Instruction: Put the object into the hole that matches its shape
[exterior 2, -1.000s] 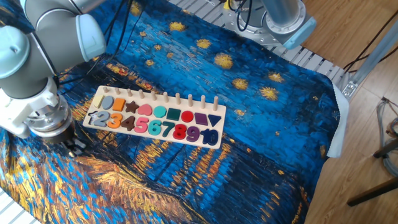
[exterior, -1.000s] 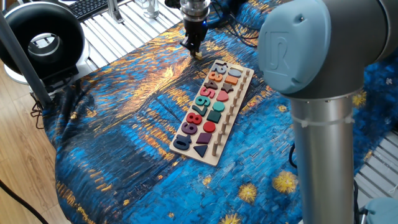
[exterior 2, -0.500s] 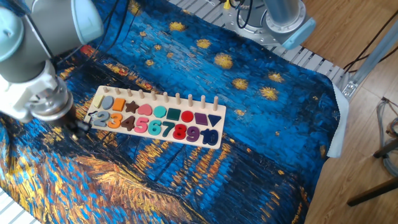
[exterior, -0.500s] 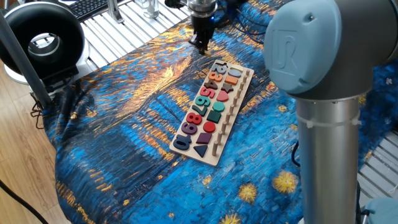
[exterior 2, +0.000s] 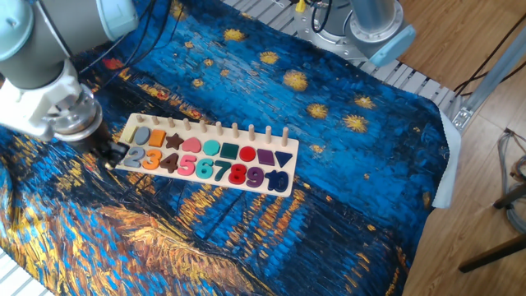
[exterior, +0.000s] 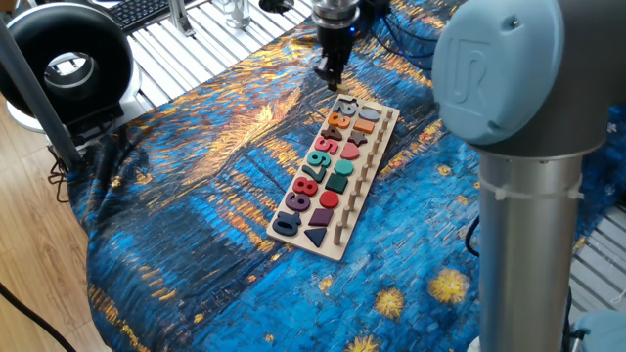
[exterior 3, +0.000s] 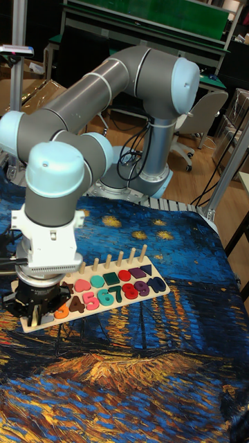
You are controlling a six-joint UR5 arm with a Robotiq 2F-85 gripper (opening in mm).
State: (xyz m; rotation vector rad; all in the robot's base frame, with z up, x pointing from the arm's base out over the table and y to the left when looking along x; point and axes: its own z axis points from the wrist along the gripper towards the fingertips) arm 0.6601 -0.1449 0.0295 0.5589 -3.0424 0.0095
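Note:
The long pale wooden board [exterior: 378, 156] [exterior 2: 246, 135] lies on the blue starry cloth and holds coloured numbers and shapes beside a row of pegs. My gripper [exterior: 333, 80] [exterior 2: 110, 153] [exterior 3: 32, 315] hangs low at the board's end opposite the 0, just outside its edge. It is shut on the object [exterior 3: 33, 313], a tiny pale cream piece standing upright between the fingers. The hole [exterior: 343, 102] is a small dark recess right beside the fingertips. In the other fixed view the fingers partly hide it.
The blue and gold cloth [exterior: 186, 196] is wrinkled around the board. A black round device [exterior: 65, 65] and ribbed metal tabletop [exterior: 196, 44] lie beyond the cloth's far edge. The arm's grey body [exterior: 518, 156] fills the right foreground, and cables run near the base [exterior 2: 362, 25].
The gripper, still holding the object, has moved across the cloth towards the board's end by the hole. It now sits right at that end. The board has not moved.

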